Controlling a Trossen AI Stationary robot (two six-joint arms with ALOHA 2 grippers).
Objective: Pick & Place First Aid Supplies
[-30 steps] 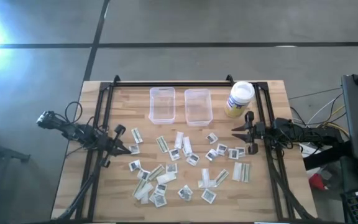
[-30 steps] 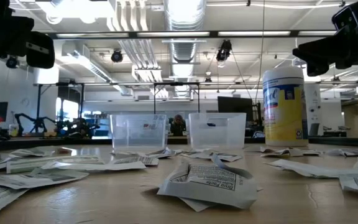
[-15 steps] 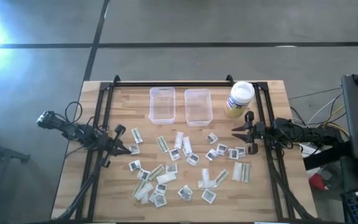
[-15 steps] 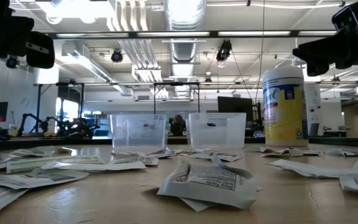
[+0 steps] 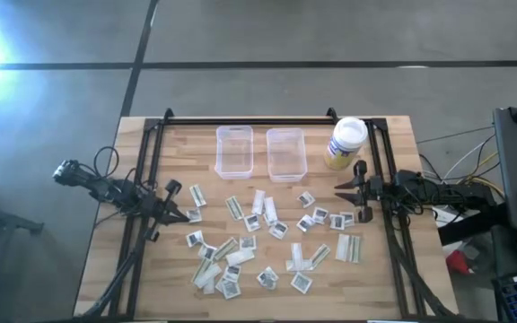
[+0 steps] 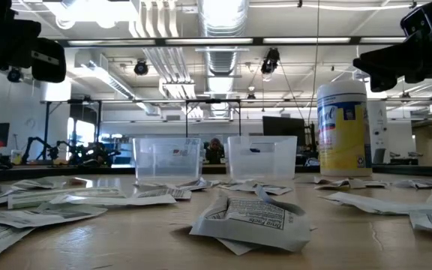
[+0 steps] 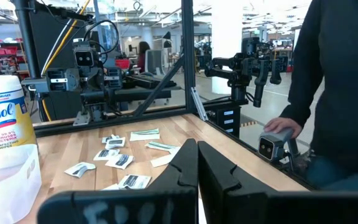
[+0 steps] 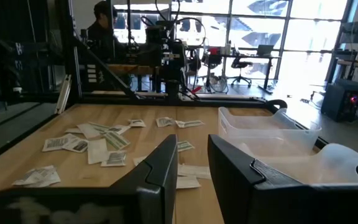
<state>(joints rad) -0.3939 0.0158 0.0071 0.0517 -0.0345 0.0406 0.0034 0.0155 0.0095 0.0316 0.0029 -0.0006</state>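
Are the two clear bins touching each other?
Apart. The high view shows a strip of bare table between the left bin and the right bin.

"Lysol" in blue script on the yellow jar's (image 7: pixel 2 134) label; packet print illegible.

Wooden table (image 5: pixel 393 269) sits on a grey concrete floor (image 5: pixel 267 85) with dark seams crossing it — strong glare on the floor off the table's far left corner. Beyond the table it's a big open workshop: ceiling ducts (image 6: pixel 160 64) and long strip lights (image 6: pixel 313 40) overhead, large bright windows (image 8: pixel 272 25), desks and an office chair (image 8: pixel 246 63) — a person in dark clothes (image 7: pixel 337 81) stands just beside the table.
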